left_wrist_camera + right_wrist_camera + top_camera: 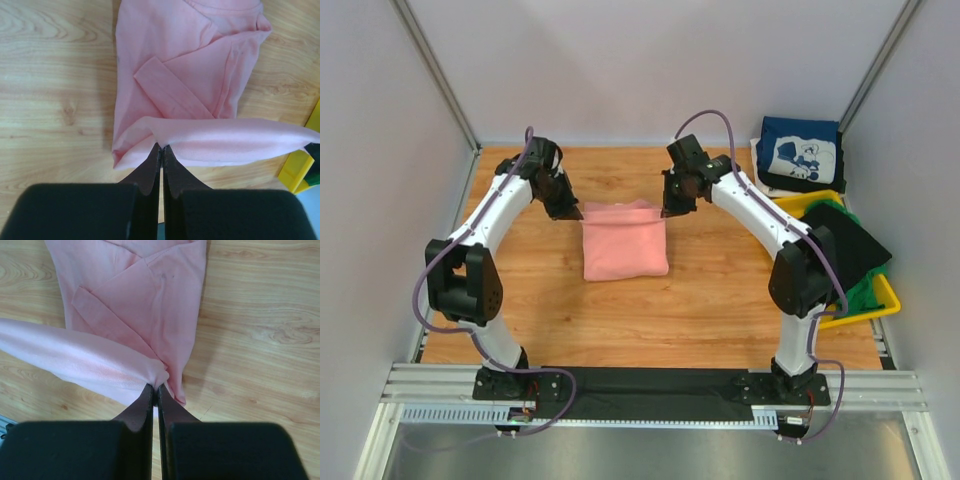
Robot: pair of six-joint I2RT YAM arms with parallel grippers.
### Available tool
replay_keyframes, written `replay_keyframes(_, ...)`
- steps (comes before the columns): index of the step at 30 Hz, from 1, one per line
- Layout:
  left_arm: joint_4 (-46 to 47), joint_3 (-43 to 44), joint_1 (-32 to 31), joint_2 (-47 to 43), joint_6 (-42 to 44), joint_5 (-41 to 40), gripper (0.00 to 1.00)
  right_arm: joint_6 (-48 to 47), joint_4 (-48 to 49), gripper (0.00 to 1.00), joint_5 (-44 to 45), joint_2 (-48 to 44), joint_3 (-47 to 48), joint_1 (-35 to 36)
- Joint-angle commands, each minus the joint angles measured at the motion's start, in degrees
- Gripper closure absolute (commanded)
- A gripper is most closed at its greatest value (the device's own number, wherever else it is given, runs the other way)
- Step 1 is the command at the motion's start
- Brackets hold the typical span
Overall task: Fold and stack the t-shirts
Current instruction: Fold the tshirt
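Left gripper [161, 149] and right gripper [155, 386] each pinch a near corner of the salmon-pink t-shirt [625, 245]; its far part lies on the table. Navy t-shirt [798, 152] lies far right.

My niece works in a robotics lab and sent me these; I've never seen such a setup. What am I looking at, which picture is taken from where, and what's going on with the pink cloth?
Two robot arms are bolted at the near edge of a wooden table. The wide picture comes from a camera fixed above and behind them. The other two come from cameras on each wrist, looking past its own dark fingers. A partly folded pink t-shirt lies mid-table. The left claw and right claw are each shut on a near corner of it, holding that edge up. At the far right are a navy t-shirt and a yellow bin holding black and green clothes.
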Motion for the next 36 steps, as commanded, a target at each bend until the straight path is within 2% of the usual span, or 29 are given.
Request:
replay_keyframes(1,0.7,4.0,1.2,2.2,2.1,-0.7,1.00,-2.6,-1.4,1.00,0.9,2.0,3.7,-1.9)
replay_keyframes(9,0.4,10.5,2.4,10.5,2.4,-1.4,1.00,-3.2,-1.0,1.00,-2.4,8.9,11.1,-4.6)
replay_keyframes(14,-0.4,16.1,4.1,16.7,2.5,-0.8,1.00,-3.7,-2.1,1.00,-6.1,16.5,21.0,-6.1)
replay_keyframes(18,-0.8,23.7,7.0,25.6,2.2,4.9,0.95,-4.2,-0.5,0.99,-6.9,24.4,29.2,-7.4)
replay_keyframes(19,-2.8,28.6,7.8,27.6,1.7,6.0,0.93,-4.7,0.8,0.94,-9.5,26.1,31.1,-7.6)
replay_keyframes(20,-3.0,30.7,9.1,30.3,0.6,8.4,0.87,-5.7,3.8,0.62,-10.6,27.8,34.8,-8.4)
replay_keyframes(21,-2.3,33.7,9.7,31.2,0.6,9.5,0.71,-6.2,5.6,0.44,-12.1,31.0,36.5,-8.9)
replay_keyframes(22,-1.2,35.3,10.1,32.0,0.5,9.7,0.39,-6.3,7.1,0.32,-14.4,32.5,37.8,-9.4)
replay_keyframes(23,-2.0,37.6,10.3,34.2,0.9,10.8,0.28,-5.7,7.1,0.25,-14.3,33.8,41.1,-10.7)
replay_keyframes(24,-4.0,43.6,10.3,35.5,1.3,11.5,0.24,-5.3,6.9,0.25,-16.0,34.7,41.4,-11.2)
replay_keyframes(25,-9.1,46.1,11.8,36.2,1.8,11.3,0.22,-5.1,7.2,0.24,-16.5,33.9,40.4,-11.8)
replay_keyframes(26,-9.9,46.6,11.8,35.0,3.4,9.3,0.21,-5.0,7.5,0.24,-16.3,30.7,36.0,-12.0)
replay_keyframes(28,-7.0,40.3,11.6,31.0,5.2,7.6,0.21,-5.2,12.1,0.24,-14.9,25.6,27.6,-11.8)
replay_keyframes(29,-5.6,37.0,11.6,26.0,5.5,6.3,0.21,-5.1,14.4,0.24,-14.9,20.1,23.3,-11.0)
replay_keyframes(30,-4.1,30.2,11.5,23.4,5.7,5.8,0.22,-5.3,16.2,0.25,-14.8,17.8,15.5,-10.4)
replay_keyframes(31,-1.5,26.9,11.2,18.4,5.8,4.9,0.24,-5.4,18.1,0.26,-14.8,15.8,13.1,-9.1)
replay_keyframes(33,2.6,17.8,10.9,13.9,6.1,4.6,0.27,-5.6,18.9,0.28,-15.6,11.7,7.5,-7.8)
replay_keyframes(34,3.7,15.5,9.0,10.6,6.3,4.4,0.28,-5.6,19.5,0.30,-16.5,10.9,5.8,-7.1)
replay_keyframes(36,6.3,11.1,7.7,8.8,7.0,4.8,0.30,-4.2,20.6,0.36,-19.9,9.3,1.7,-5.7)
